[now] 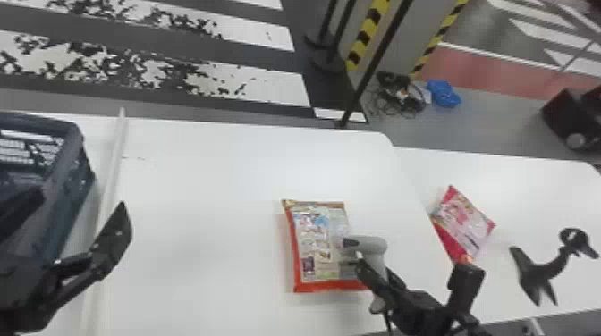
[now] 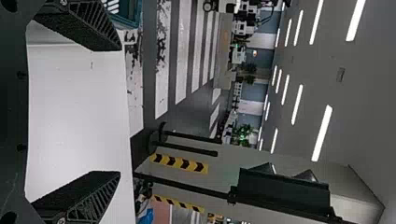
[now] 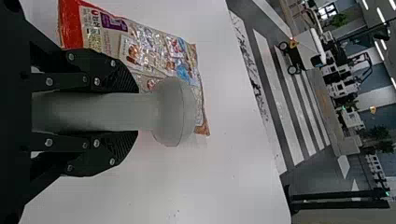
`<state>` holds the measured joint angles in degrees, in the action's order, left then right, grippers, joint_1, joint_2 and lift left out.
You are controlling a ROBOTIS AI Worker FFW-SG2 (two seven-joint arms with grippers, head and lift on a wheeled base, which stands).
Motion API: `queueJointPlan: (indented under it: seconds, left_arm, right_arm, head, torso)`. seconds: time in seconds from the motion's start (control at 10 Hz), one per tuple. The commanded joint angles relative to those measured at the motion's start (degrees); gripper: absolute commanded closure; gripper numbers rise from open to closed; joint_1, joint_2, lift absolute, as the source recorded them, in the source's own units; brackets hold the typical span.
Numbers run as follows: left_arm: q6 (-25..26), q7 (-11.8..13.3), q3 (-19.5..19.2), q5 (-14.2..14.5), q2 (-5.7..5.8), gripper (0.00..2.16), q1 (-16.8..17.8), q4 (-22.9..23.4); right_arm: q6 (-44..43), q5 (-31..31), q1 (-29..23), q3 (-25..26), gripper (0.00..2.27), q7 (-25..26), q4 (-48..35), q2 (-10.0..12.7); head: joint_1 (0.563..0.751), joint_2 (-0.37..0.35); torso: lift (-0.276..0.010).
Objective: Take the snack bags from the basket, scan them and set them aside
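Head view, lower right: the right hand (image 1: pixel 380 273) clasps the scanner (image 1: pixel 375 246) over the middle bag (image 1: pixel 315 237), presumably to read it; the left hand (image 2: pixel 120 111) hangs wide.

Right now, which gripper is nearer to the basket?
Left. The left gripper is beside the basket; the right gripper is much farther right, holding the scanner.

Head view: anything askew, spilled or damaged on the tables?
Nothing spilled or visibly torn. The pink bag lies skewed to the table edge, unlike the squarer orange bag; probably just how it was set down. Scanner is off its stand, but the right gripper holds it.
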<state>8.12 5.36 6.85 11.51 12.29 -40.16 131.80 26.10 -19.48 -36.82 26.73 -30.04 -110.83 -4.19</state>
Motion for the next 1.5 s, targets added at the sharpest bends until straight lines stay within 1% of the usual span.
queueJointPlan:
  seconds: [0.0, 0.4, 0.6, 0.8, 0.9, 1.1, 1.3, 1.4]
  left_arm:
    - [-0.1, 0.1, 0.0, 0.0, -0.16, 0.04, 0.0, -0.1]
    - [-0.1, 0.2, 0.0, -0.1, -0.33, 0.04, 0.0, -0.1]
    - [-0.1, 0.2, -0.1, -0.1, -0.33, 0.04, 0.0, -0.1]
    - [-0.1, 0.3, -0.1, -0.1, -0.16, 0.04, 0.0, -0.1]
    - [0.1, 0.3, -0.1, -0.1, -0.16, 0.04, 0.1, -0.1]
    - [0.1, 0.4, 0.0, -0.2, -0.16, 0.04, 0.1, -0.1]
    - [0.1, 0.4, -0.3, -0.3, -0.24, 0.04, -0.2, 0.0]
    - [0.3, 0.4, -0.2, -0.3, -0.33, 0.04, -0.3, 0.1]
  right_arm:
    - [0.1, 1.1, 0.0, -0.9, 2.19, 0.0, 0.6, -0.5]
    - [-1.2, 2.7, 0.9, -2.7, 2.19, 0.1, 2.4, -1.3]
    - [-0.7, 1.9, 1.7, -1.0, 2.19, 0.2, 1.0, -1.9]
    - [1.8, 1.2, 5.2, 2.1, 2.19, 0.2, 1.1, -3.2]
    - [1.8, 2.2, 8.3, 2.4, 2.19, 0.9, 4.0, -5.1]
    - [6.0, 4.1, 17.3, 2.9, 2.19, 1.7, 14.3, -9.3]
    - [4.1, 7.1, 24.2, 1.3, 2.19, 1.7, 25.4, -13.5]
    - [2.0, 7.7, 26.3, 0.3, 2.19, 1.7, 29.7, -14.9]
  head:
    - [0.695, -0.350]
    - [0.695, -0.350]
    - [0.695, -0.350]
    - [0.695, -0.350]
    - [0.695, -0.350]
    - [0.695, -0.350]
    - [0.695, -0.350]
    - [0.695, -0.350]
  torso:
    - [-0.075]
    - [-0.075]
    - [-0.075]
    - [-0.075]
    - [-0.075]
    - [-0.075]
    - [-0.075]
    - [-0.075]
